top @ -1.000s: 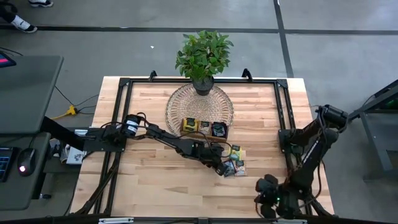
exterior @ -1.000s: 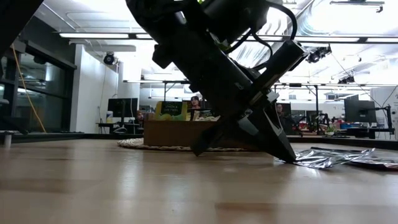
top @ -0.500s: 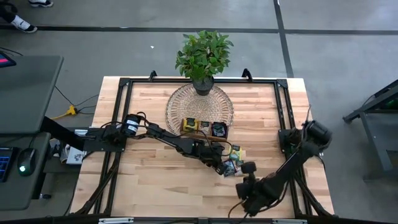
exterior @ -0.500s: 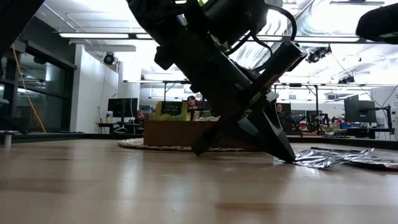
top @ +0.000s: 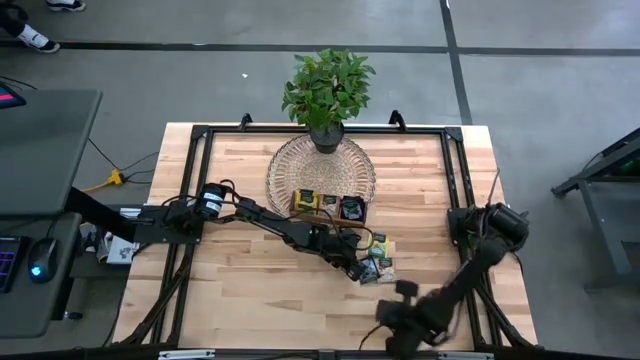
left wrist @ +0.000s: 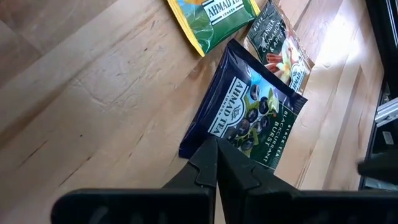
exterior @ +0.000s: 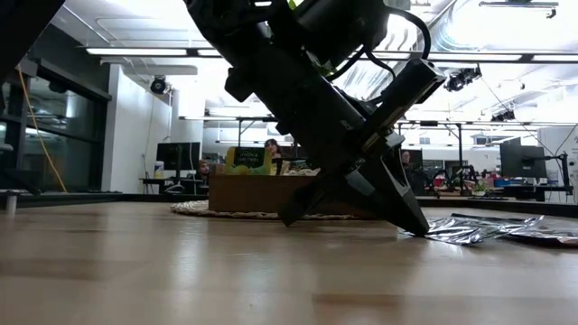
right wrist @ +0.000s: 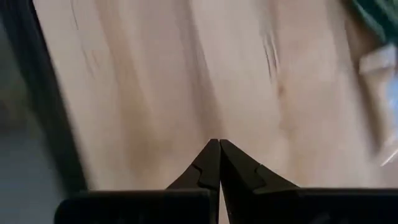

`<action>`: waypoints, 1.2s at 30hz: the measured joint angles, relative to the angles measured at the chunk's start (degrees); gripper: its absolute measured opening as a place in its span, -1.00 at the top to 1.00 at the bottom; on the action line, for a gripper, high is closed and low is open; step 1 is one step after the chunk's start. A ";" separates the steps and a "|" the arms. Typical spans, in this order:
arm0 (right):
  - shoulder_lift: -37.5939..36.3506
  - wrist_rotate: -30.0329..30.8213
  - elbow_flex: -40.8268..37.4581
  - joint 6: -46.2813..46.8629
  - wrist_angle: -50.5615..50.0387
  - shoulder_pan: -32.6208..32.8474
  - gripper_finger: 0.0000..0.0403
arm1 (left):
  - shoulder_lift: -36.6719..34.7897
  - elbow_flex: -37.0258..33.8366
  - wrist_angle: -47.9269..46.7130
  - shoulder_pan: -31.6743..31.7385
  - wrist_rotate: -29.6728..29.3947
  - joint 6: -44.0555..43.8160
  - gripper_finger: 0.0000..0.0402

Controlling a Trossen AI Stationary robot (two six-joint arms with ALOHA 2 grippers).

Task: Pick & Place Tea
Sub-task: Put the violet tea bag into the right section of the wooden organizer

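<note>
The tea lies in a small cluster of flat, glossy square sachets on the pale wooden table (top: 250, 270), just in front of the brown wooden tray (top: 329, 207), which sits on the front edge of a round woven mat (top: 300, 165); more sachets stand in the tray's compartments. In the left wrist view three loose sachets show: a dark blue sachet (left wrist: 249, 115) printed with berries, lying flat with its long axis slanting away from the fingers and one corner toward them; a yellow-green sachet (left wrist: 214, 18) beyond it; and a pale cream sachet with a dark top beside that, its edge touching the blue one. The left gripper (left wrist: 216, 144) has its two dark tapered fingers pressed together, tips down at the near corner of the blue sachet; whether they pinch its edge cannot be told. From the low view its fingers (exterior: 402, 208) slope down to the tabletop beside crinkled silvery foil (exterior: 479, 227). The right gripper (right wrist: 219, 144), fingers also pressed together and holding nothing, hangs over bare grained wood near the table's front right edge. A leafy potted plant (top: 327, 90) stands at the mat's far edge.
</note>
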 joint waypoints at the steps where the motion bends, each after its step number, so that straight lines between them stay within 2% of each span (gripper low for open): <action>1: -0.01 3.44 0.00 9.15 1.16 1.63 0.99 | 0.00 0.00 0.02 0.00 0.01 -0.01 1.00; 4: -0.04 17.99 -0.02 33.60 6.23 7.33 0.99 | 0.00 0.00 0.04 -0.02 -0.07 0.01 1.00; 6: 0.11 20.22 -0.02 36.00 11.24 8.83 0.99 | 0.00 0.00 0.04 -0.02 -0.09 0.01 1.00; 11: 2.47 25.35 -0.02 33.80 20.73 6.20 1.00 | 0.00 -0.02 0.29 -0.01 0.20 -0.18 1.00; 16: 4.00 26.26 -0.12 34.40 20.73 2.51 1.00 | 0.00 -0.02 0.06 0.07 1.24 -0.28 1.00; 22: 3.22 27.48 0.00 33.65 20.99 1.13 1.00 | -0.05 0.00 -1.34 0.07 3.90 4.87 1.00; 30: 1.62 31.43 3.96 34.23 29.32 -1.04 1.00 | 0.02 -0.13 0.91 0.30 6.91 10.49 1.00; 33: 1.75 38.09 5.05 28.98 41.51 -2.29 1.00 | 0.02 -0.15 0.90 0.39 8.83 12.60 1.00; 36: 1.59 51.28 5.25 17.52 58.52 -2.52 1.00 | 0.02 -0.15 0.41 0.44 9.41 15.23 1.00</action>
